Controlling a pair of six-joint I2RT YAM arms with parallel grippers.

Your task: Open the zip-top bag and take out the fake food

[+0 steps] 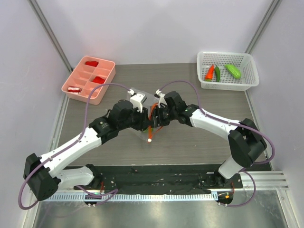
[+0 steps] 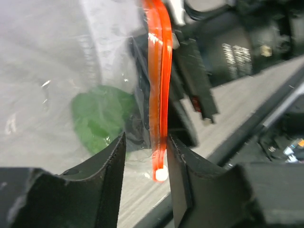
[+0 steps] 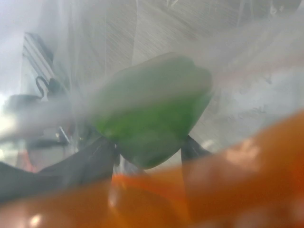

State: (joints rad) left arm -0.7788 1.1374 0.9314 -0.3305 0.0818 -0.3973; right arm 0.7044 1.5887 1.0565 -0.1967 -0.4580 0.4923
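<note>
Straddling the zip strip (image 2: 159, 95), the left gripper (image 2: 145, 145) has jaws apart, nothing pinched; advise clamping one lip only, then pulling sideways. The right gripper (image 1: 160, 115) holds the green pepper inside the bag (image 2: 61, 61)

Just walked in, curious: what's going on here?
The two arms meet over a clear plastic zip-top bag mid-table. The right pincer reaches in and grips a stubby green bell pepper inside; the left pincer straddles its orange-red zip strip, not yet clamped. Three plastic vegetables lie in the white mesh basket.
</note>
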